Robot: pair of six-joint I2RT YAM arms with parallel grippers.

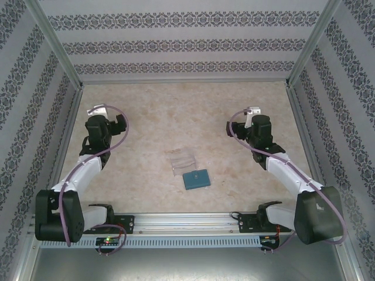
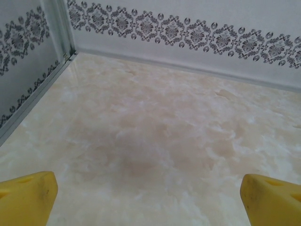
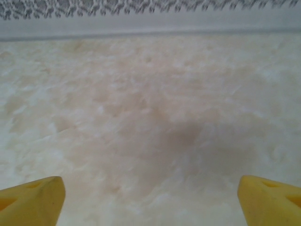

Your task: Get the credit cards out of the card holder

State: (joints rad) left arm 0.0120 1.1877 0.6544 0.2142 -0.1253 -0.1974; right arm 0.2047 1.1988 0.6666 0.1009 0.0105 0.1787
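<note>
Card holder (image 1: pixel 196 178) flat on table (image 1: pixel 146 111), six o'clock of centre, clear plastic piece (image 1: pixel 180 159) just beside it at eleven o'clock; my left gripper (image 2: pixel 148 200) spread wide, empty; my right gripper (image 3: pixel 150 197) wide too, empty

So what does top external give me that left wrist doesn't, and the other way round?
Top external gives the teal card holder lying flat near the table's front centre, a clear plastic piece right beside it on the far side, and both arms held out to either side of them. Left wrist gives a close look at the left gripper: its yellow fingertips stand wide apart above bare surface, aimed toward the far-left corner. Both share the marbled table and the patterned walls.
</note>
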